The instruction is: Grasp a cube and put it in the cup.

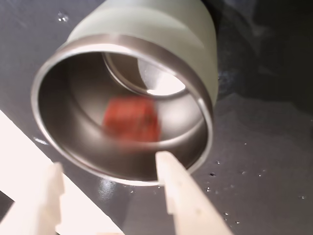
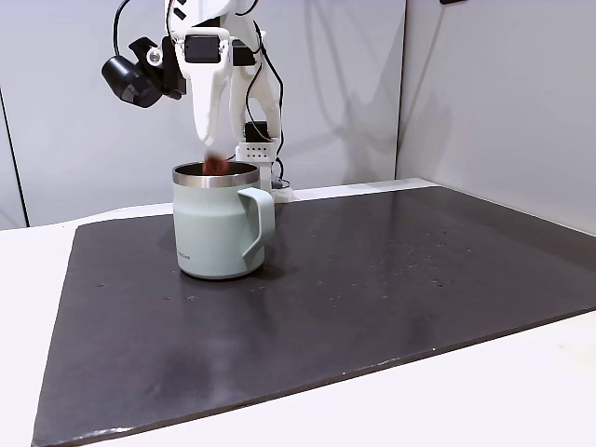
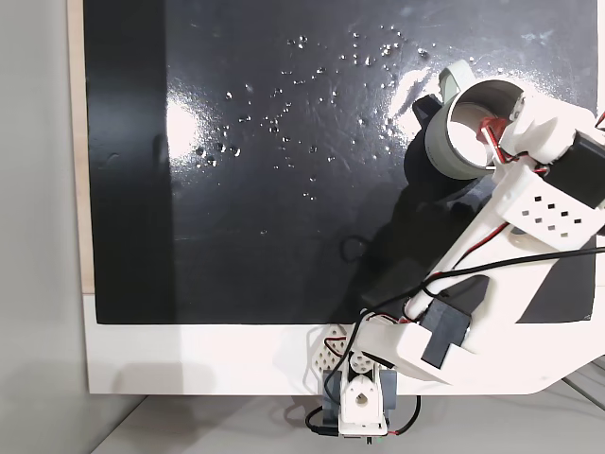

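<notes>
Wrist view shows you one cube (image 1: 131, 117), blurred, inside the one cup (image 1: 161, 29), apparently dropping toward its steel bottom. Your hand (image 1: 110, 169) sits just above the cup's rim, fingers spread and holding nothing. The cube looks small, light and stiff, best pinched across flat faces. The cup stands upright on the desk (image 2: 391, 270).

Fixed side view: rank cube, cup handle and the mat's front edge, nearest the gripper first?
1. cube, at the gripper tips, at the cup rim.
2. handle, lower on the cup's right side.
3. mat's front edge, far below toward the camera.
</notes>
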Controlling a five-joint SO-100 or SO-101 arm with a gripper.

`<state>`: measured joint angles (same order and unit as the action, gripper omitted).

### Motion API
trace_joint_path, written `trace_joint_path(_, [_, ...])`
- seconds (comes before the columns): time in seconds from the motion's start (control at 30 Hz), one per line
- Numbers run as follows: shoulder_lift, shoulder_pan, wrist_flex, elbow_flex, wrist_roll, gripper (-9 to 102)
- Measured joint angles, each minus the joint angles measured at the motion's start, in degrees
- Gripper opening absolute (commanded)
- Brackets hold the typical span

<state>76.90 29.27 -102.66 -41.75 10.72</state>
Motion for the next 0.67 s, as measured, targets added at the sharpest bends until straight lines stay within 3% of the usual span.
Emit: trace_joint_path(0.67, [0.0, -0.6, 0.0, -1.1, 0.0, 23])
